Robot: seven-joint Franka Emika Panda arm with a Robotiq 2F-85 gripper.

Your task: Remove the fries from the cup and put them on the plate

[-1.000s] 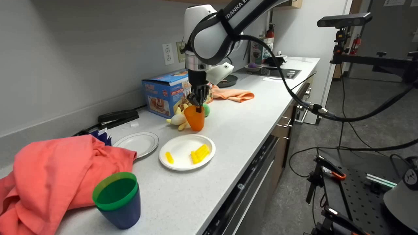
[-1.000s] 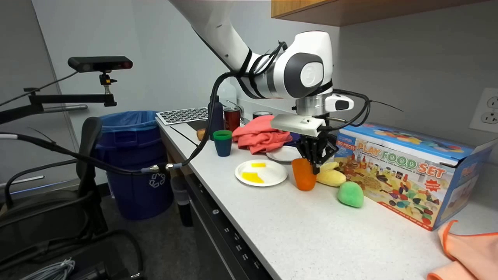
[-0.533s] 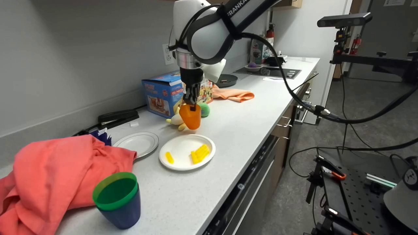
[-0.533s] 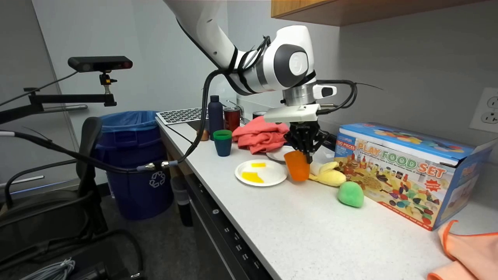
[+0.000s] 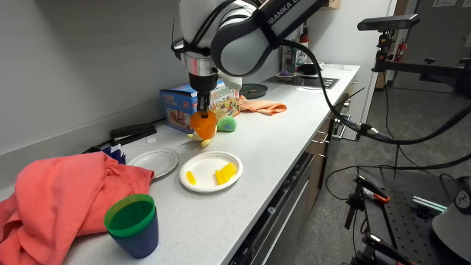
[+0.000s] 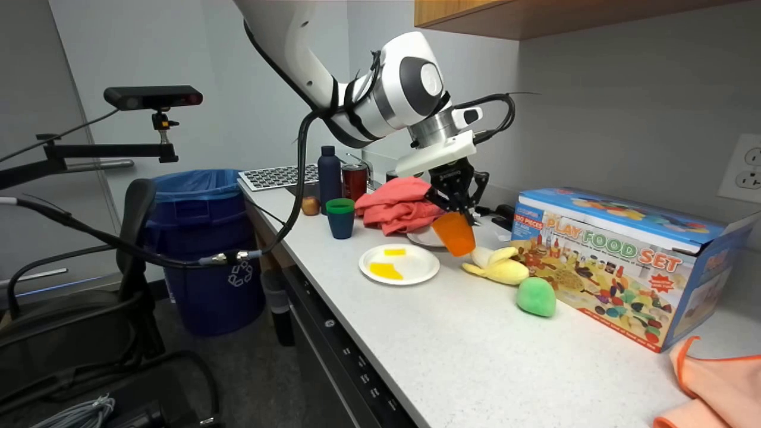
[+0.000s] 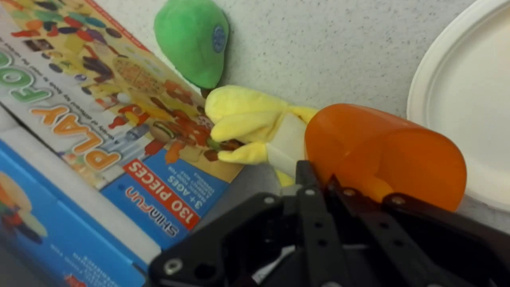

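- Closest to me on the pale counter point(image 5: 176, 224) stands a two-toned cup point(image 5: 138, 239), upright, green at the lip and dark blue below.
- Just beside it, a coral cloth point(image 5: 73, 198) lies in a loose heap.
- A little farther along is the round white plate point(image 5: 203, 167). The fries point(image 5: 225, 173) I can make out lie on it: several yellow sticks side by side near the rim, and a single fry point(image 5: 191, 177) apart from them.
- Beside the plate sits a second white dish point(image 5: 158, 162), partly hidden by the coral cloth.
- Just past the plate, the orange cup point(image 6: 455, 235) hangs tilted above the counter. In the wrist view a paler patch shows low in it; I cannot tell what that is.
- The gripper point(image 7: 320, 178) holds that cup, its jaws pinched narrow on the wall at the rim. The white arm point(image 5: 235, 48) slants in from above.
- Behind the cup rest a plush banana point(image 6: 505, 270), its peel spread, and near it a green plush toy point(image 6: 536, 297).
- Next comes the blue play food box point(image 6: 606, 267).
- Past the box, a peach cloth point(image 5: 263, 106) lies rumpled, with a dark pan point(image 5: 254, 92) behind.
- Farther down the counter is a black cooktop point(image 5: 316, 81).
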